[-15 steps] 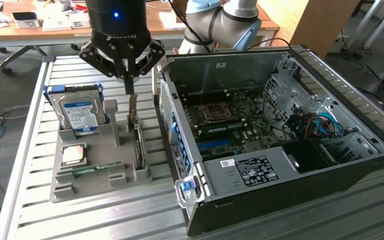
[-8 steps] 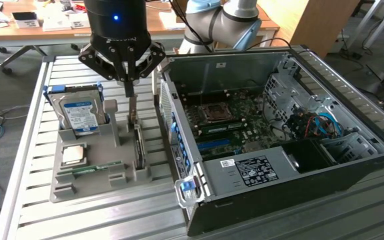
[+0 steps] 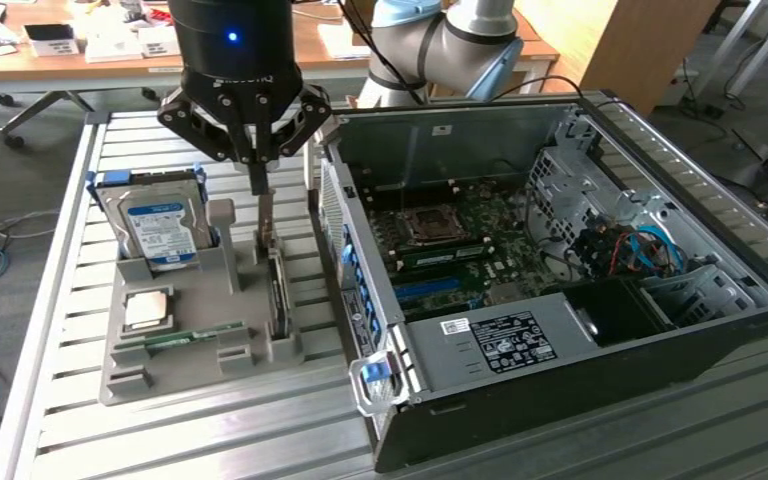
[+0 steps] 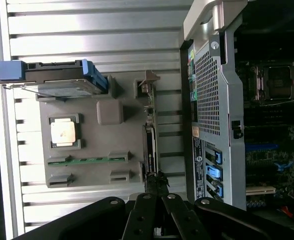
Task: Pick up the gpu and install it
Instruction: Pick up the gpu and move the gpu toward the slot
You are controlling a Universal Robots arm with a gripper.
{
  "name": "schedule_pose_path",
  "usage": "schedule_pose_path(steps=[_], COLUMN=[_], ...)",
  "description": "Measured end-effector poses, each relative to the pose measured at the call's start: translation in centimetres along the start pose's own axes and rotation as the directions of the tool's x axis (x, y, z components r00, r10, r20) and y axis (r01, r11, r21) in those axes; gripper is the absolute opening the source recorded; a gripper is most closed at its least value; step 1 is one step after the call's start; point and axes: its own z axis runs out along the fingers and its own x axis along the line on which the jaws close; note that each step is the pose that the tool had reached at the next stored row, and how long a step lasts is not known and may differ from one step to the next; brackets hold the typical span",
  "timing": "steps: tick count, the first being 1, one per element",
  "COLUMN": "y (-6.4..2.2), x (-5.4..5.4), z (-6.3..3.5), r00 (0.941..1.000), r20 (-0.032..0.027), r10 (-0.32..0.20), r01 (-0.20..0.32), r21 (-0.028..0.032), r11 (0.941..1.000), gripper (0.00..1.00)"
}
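While the pincer (image 3: 261,185) is clamped shut on the top edge of the gpu (image 3: 277,290), the card stands edge-up in the grey holder (image 3: 131,385) on the desk (image 3: 157,440). Lifting it clear and installing it in the open computer case (image 3: 704,340) are not yet done.

The gpu (image 3: 275,285) stands in a narrow lane — the computer case wall (image 3: 335,215) close on the exterior view's right, a grey post (image 3: 225,235) and the upright hard drive (image 3: 157,225) on that view's left — while the case's open top leaves the motherboard (image 3: 478,250) reachable from above.
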Motion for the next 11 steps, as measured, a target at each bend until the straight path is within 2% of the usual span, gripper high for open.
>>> schedule_pose_path(steps=[11], y=[0.00], x=[0.00], z=[0.00], r00=[1.0000], r20=[0.0000], r10=[0.000], r01=[0.000], r21=[0.0000], r11=[1.0000], gripper=[0.12])
